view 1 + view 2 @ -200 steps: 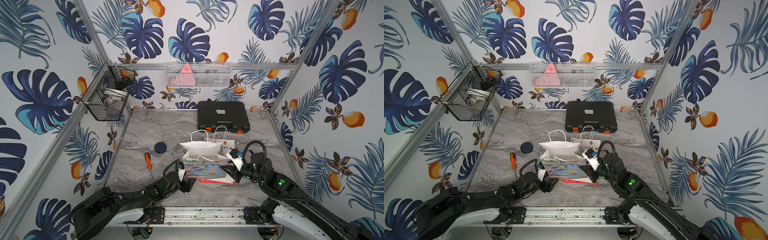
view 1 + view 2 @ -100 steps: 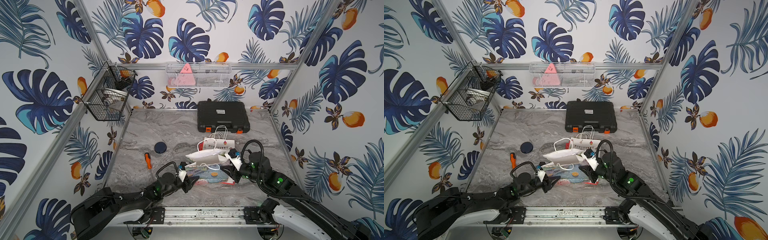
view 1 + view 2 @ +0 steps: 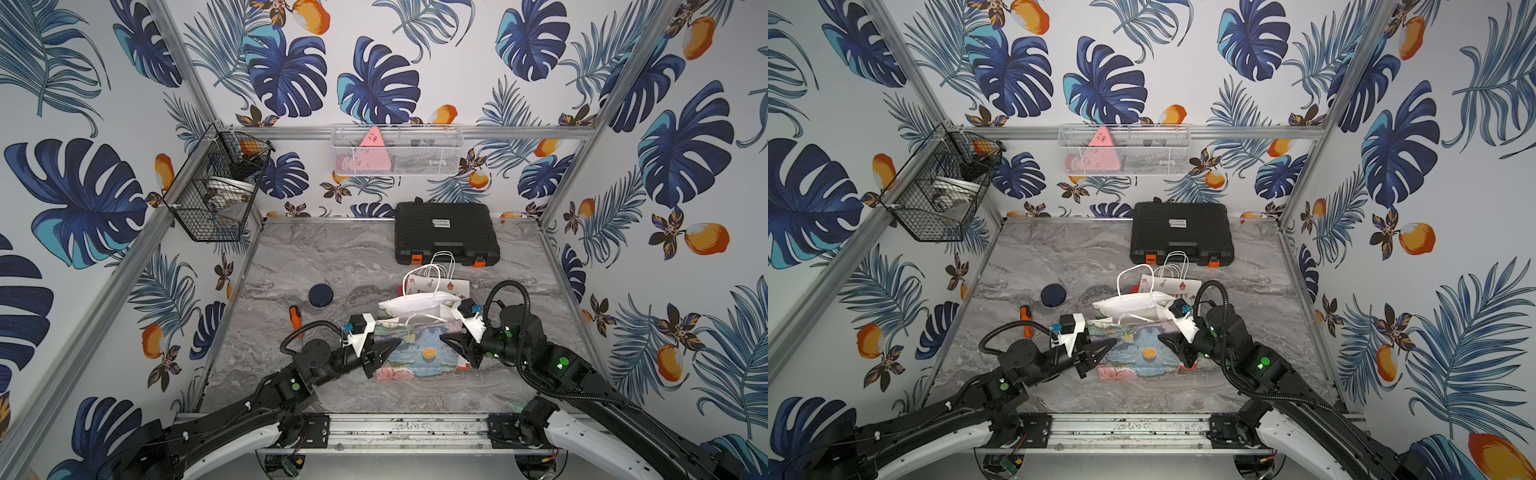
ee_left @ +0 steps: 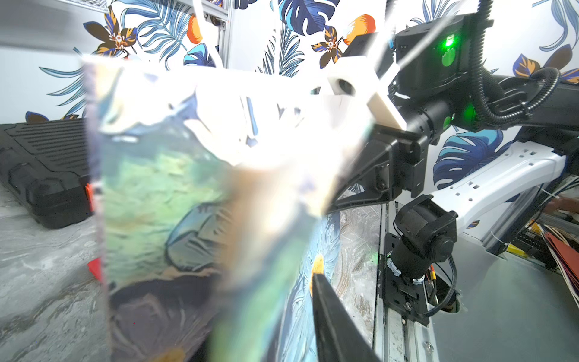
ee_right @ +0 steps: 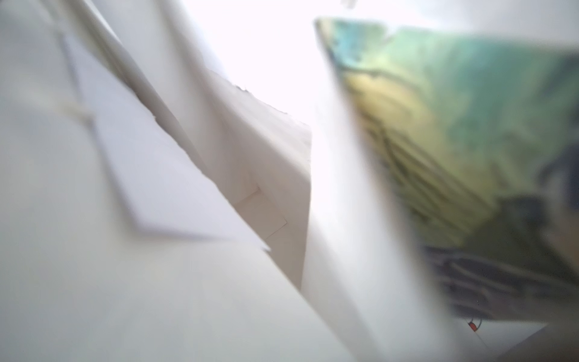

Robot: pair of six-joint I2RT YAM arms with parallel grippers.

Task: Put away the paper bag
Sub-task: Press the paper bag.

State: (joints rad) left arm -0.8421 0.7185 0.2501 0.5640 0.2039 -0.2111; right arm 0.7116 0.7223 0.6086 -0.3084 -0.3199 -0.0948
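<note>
At the front of the tabletop (image 3: 353, 399), the flowered paper bag (image 3: 415, 361) lay between the two arms. The left fingers (image 3: 386, 343) reached over its left edge and the right fingers (image 3: 455, 341) over its right edge. Both wrist views were blurred, but both pairs stood part open. Just behind it sat a small patterned bag (image 3: 441, 286), and farthest back a black case (image 3: 446, 230).
</note>
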